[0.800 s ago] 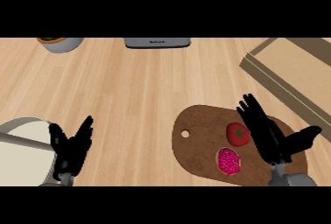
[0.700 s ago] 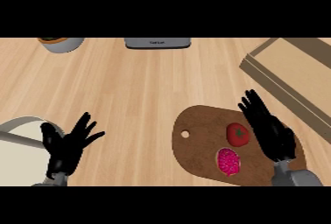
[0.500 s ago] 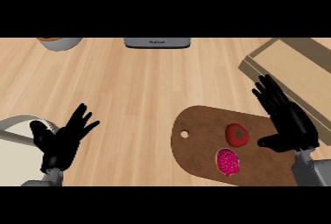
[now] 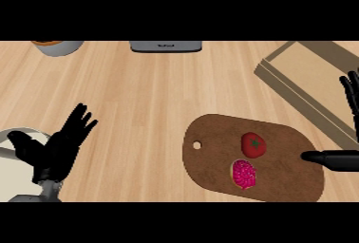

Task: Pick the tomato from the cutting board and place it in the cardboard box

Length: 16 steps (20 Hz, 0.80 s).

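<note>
My right hand [image 4: 336, 159] is at the board's right edge, fingers spread and holding nothing, thumb pointing at the tomato [image 4: 254, 144]. The tomato lies near it on the board [image 4: 210, 166], and the box [image 4: 308, 61] is just beyond. I judge this a drawing back: I have brought the hand to the right, away from the tomato. My left hand [image 4: 60, 142] rests open at the left.
</note>
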Each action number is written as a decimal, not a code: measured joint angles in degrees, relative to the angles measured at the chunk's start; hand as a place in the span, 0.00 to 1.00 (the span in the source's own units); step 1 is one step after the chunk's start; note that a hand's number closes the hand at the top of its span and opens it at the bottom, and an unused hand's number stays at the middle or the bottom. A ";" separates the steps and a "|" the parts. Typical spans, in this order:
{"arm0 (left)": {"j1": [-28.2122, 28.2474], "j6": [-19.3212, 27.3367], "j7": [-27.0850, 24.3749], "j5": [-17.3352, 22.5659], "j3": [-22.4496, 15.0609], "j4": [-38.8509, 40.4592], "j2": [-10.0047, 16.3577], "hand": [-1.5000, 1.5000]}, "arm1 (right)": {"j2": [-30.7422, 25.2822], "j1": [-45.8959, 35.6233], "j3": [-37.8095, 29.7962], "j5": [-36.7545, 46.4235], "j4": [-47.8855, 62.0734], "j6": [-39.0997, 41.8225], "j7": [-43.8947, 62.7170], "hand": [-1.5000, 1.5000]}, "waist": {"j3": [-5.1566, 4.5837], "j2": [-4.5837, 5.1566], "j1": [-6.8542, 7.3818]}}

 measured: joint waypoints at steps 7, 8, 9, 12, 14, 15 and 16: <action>-0.11 -1.02 0.00 0.76 -0.29 -1.16 0.77 0.50 | -13.34 4.24 2.83 12.97 -7.02 3.31 6.13 0.00 | -0.34 0.08 0.23; -0.22 -1.05 -0.07 0.81 -0.34 -1.12 0.77 0.50 | -15.34 4.17 3.43 14.93 -8.08 3.76 8.29 0.00 | -0.35 0.10 0.33; -0.27 -1.11 0.02 0.90 -0.41 -1.10 0.84 0.50 | -17.13 4.25 4.27 16.83 -9.41 4.28 10.56 0.00 | -0.36 0.09 0.37; -0.78 -1.63 0.15 1.39 -0.72 -1.08 0.88 0.50 | -21.36 3.53 6.71 21.32 -12.48 6.28 18.09 0.00 | -0.45 0.28 0.90; -1.18 -1.79 0.42 1.47 -1.02 -0.96 0.93 0.50 | -22.81 2.59 9.23 23.55 -14.95 7.85 24.06 0.00 | -0.45 0.39 1.27; -1.38 -1.84 0.43 1.54 -1.11 -0.91 0.89 0.50 | -23.46 1.99 10.44 24.28 -15.80 9.02 26.79 0.00 | -0.47 0.45 1.46; -1.54 -1.47 0.62 1.51 -1.13 -0.88 0.76 0.50 | -23.71 1.32 11.65 24.82 -16.54 10.04 29.47 0.00 | -0.46 0.50 1.59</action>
